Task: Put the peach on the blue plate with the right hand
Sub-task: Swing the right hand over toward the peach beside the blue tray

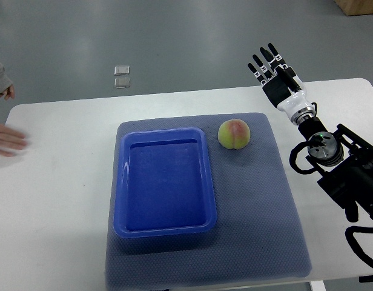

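One white bench point(65, 200) fills most of the view, and on it lies one grey-blue mat point(277, 206). One blue plate point(121, 182), a deep rectangular tray, sits on the left half of the mat, its long sides running away from the robot.

One robot arm point(338, 160) comes in from the right edge, to the right of the plate and beyond the mat's right border. It slants up and leftward, black links and cables low down, a white wrist section higher up. The right hand point(272, 71) sits at the far right corner of the mat, past the bench's far edge, palm side down. Its fingers point(264, 64) are straight and fanned slightly apart, pointing away from the robot and holding nothing.

One peach point(235, 134), yellow-green with a pink blush, rests on the mat just beside the plate's far right corner, not touching it. It lies well apart from the hand.

Far left of the plate, a person's hand point(8, 140) lies flat on the bench, and a second person's hand point(3, 88) shows at the bench's far left corner.

Two small clear squares point(122, 76) lie on the floor beyond the plate.
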`<action>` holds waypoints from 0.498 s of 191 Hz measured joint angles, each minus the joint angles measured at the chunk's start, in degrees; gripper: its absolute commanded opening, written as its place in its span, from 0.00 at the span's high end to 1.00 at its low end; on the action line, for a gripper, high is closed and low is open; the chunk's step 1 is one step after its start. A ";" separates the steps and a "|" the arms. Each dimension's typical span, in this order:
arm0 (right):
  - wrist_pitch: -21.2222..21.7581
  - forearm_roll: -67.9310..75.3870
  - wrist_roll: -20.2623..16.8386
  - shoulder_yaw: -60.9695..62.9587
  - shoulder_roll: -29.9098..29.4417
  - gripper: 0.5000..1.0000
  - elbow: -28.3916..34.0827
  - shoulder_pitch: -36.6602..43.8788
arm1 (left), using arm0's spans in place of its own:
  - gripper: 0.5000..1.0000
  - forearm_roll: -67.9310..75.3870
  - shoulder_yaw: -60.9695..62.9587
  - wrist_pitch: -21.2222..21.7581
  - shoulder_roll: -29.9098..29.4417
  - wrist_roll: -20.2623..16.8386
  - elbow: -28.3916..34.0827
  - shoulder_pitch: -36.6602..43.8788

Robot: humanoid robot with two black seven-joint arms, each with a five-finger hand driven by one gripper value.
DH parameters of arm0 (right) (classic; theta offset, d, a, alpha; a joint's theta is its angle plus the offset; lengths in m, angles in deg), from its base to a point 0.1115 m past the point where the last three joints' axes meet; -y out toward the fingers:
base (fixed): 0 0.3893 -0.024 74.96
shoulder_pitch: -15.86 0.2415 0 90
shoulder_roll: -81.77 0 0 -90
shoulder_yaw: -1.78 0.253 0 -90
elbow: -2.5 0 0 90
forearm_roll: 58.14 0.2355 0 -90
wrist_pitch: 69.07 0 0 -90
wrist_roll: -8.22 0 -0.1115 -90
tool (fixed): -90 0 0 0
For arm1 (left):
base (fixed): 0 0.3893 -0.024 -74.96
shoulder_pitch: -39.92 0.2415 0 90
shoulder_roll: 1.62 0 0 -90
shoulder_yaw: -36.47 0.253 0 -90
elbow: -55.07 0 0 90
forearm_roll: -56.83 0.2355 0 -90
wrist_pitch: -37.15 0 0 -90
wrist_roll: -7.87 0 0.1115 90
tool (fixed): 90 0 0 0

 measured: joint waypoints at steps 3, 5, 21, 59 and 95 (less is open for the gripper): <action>0.00 -0.02 0.00 -0.02 0.02 0.13 0.00 0.02 | 0.00 0.00 0.00 0.01 0.00 0.00 0.00 0.00; 0.00 -0.02 0.00 -0.02 0.02 0.13 0.00 0.04 | 0.00 -0.01 0.00 0.02 0.00 0.00 0.00 0.01; 0.00 -0.16 -0.15 -0.12 0.03 0.13 0.07 0.16 | 0.00 -0.06 0.00 0.06 0.00 0.00 0.00 0.02; 0.00 -1.30 -0.31 -0.15 0.02 0.13 0.18 1.13 | 0.00 -0.09 -0.02 0.00 0.00 0.01 -0.22 0.03; 0.07 -3.69 -0.55 -2.62 0.41 0.13 0.18 2.61 | 0.00 -0.02 -0.01 -0.10 0.00 -0.05 -0.27 0.04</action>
